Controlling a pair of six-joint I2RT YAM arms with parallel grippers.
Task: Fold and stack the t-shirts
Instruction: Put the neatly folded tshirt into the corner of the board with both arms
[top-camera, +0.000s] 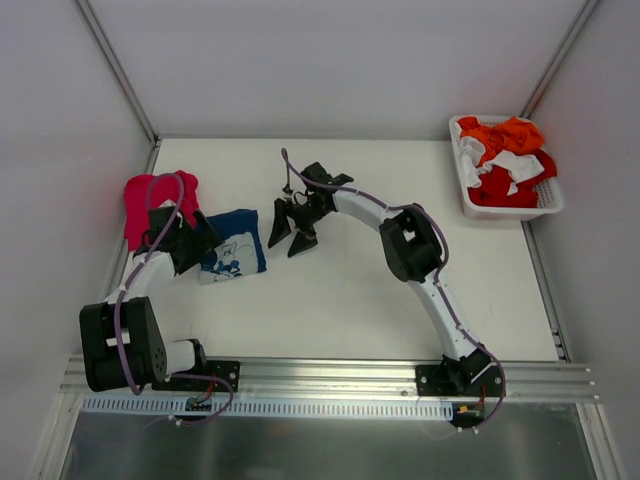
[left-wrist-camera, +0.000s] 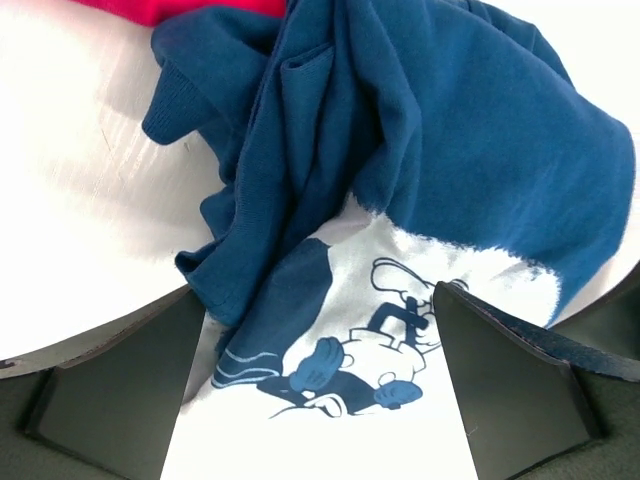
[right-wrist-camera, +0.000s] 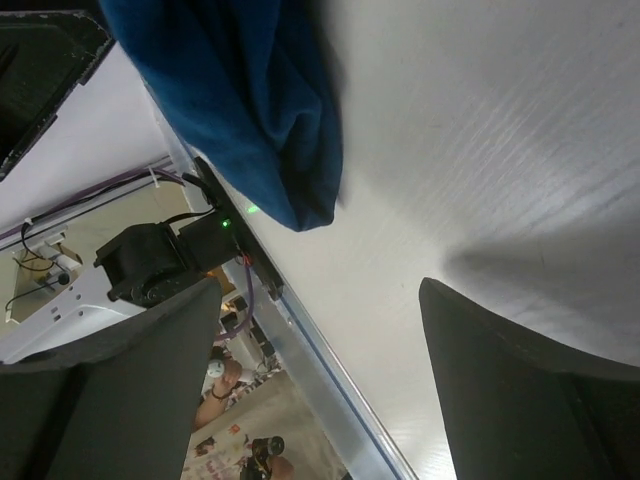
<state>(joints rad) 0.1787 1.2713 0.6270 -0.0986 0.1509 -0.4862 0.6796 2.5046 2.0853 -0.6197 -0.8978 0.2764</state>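
Observation:
The navy blue t-shirt (top-camera: 234, 252) lies bunched on the table at the left, its white cartoon print facing up (left-wrist-camera: 400, 300). Behind it, against the left wall, is the pinkish-red t-shirt (top-camera: 150, 200); a strip of it shows at the top of the left wrist view (left-wrist-camera: 170, 8). My left gripper (top-camera: 200, 243) hangs open at the blue shirt's left edge, its fingers (left-wrist-camera: 120, 380) on either side of the print without closing on it. A short way right of the blue shirt, my right gripper (top-camera: 290, 235) is open and empty, a blue corner (right-wrist-camera: 270, 130) ahead of it.
A white basket (top-camera: 505, 205) holding orange, red and white clothes sits at the table's back right corner. Grey walls close the left, back and right sides. A metal rail (top-camera: 330, 375) carrying both arm bases runs along the near edge.

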